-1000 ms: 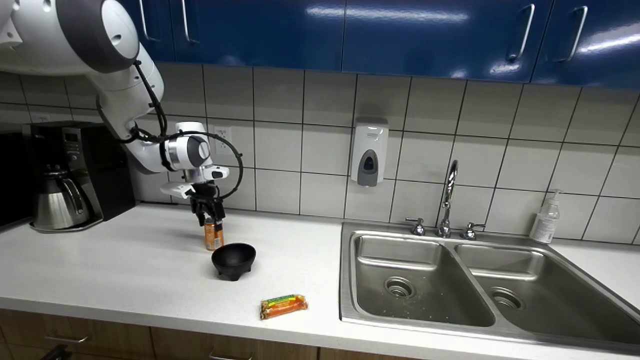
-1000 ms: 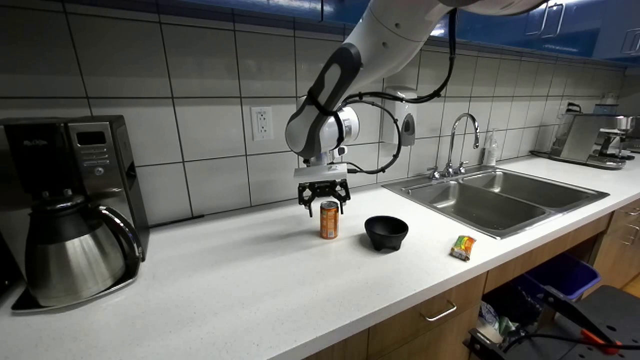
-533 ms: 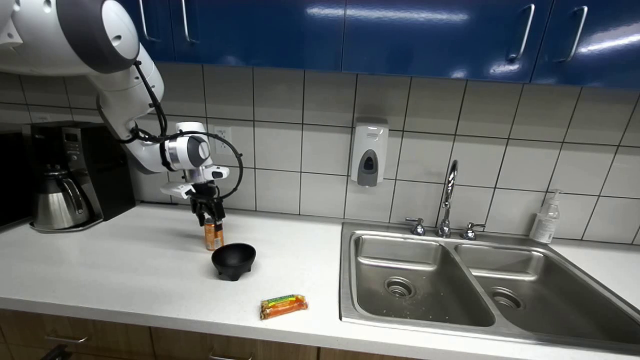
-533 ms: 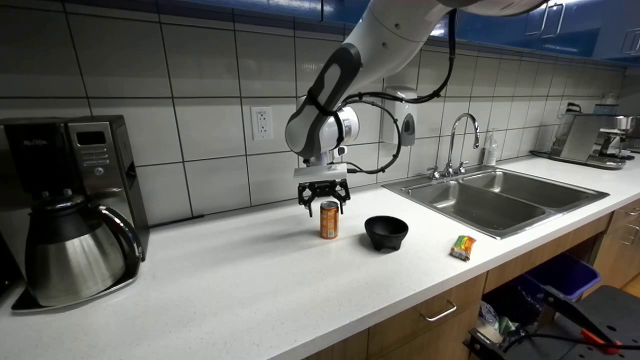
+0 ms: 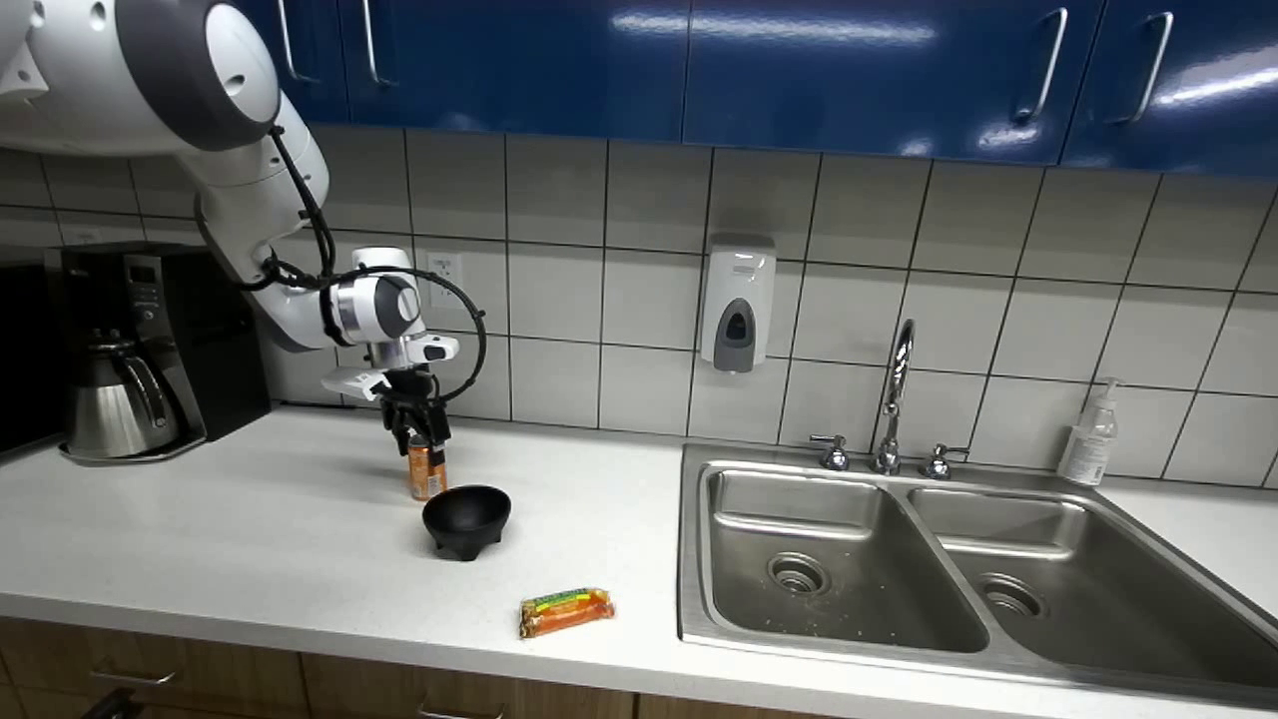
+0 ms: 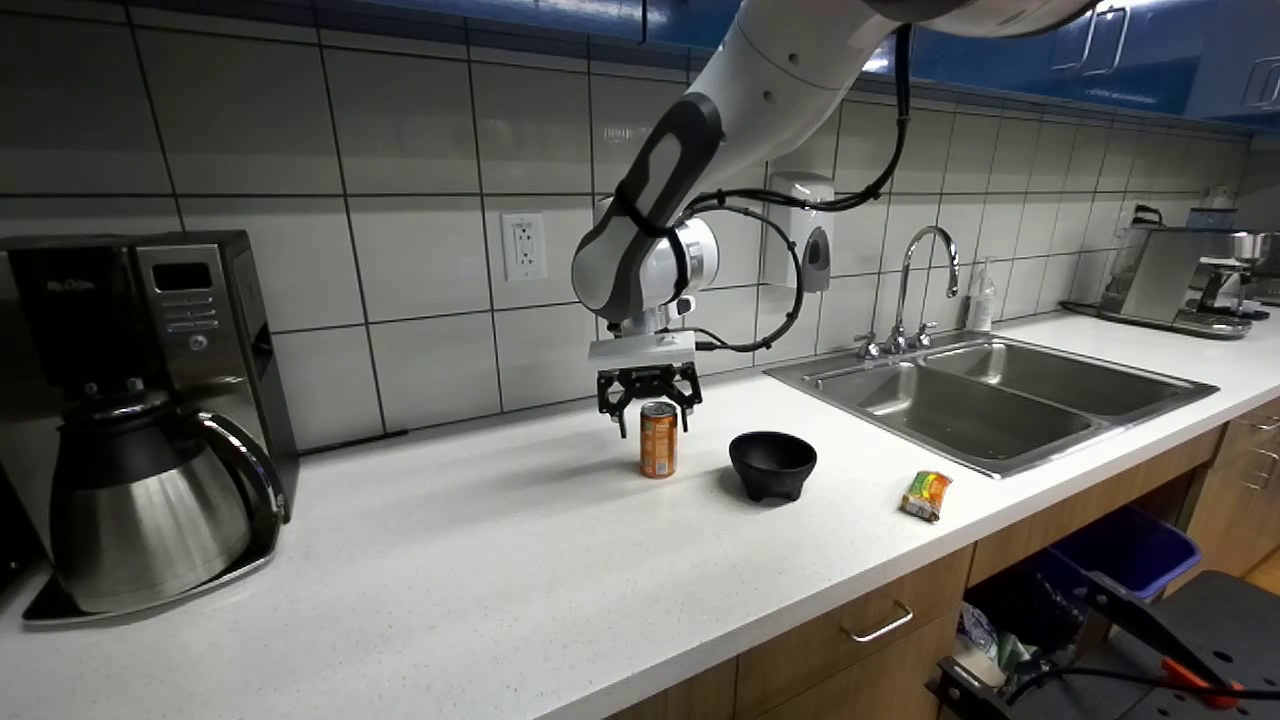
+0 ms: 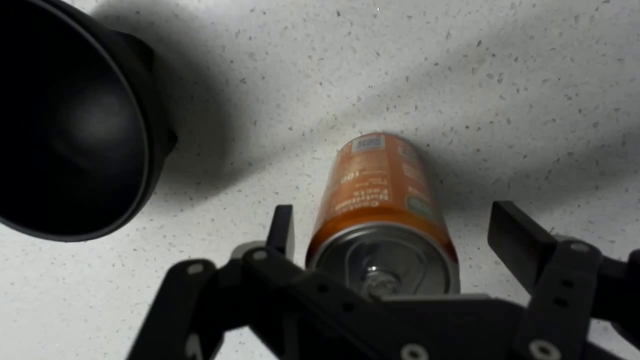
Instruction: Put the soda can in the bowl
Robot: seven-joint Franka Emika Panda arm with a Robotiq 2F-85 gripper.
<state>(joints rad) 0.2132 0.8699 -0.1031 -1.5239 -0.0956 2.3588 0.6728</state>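
The orange soda can stands upright on the counter in both exterior views. My gripper points down over it, with its fingers at the height of the can's upper part. In the wrist view the gripper is open. One finger is on each side of the can, with a visible gap on both sides; part of the lid is hidden by the gripper. The black bowl stands upright close beside the can, and no object shows inside it. The bowl is at the upper left in the wrist view.
An orange-and-green snack packet lies near the counter's front edge. A steel double sink is beyond it. A coffee maker with a steel jug stands at the opposite end. The tiled wall is close behind the gripper.
My gripper has come down very slightly over the can since half a second ago. The can, bowl and packet have not moved.
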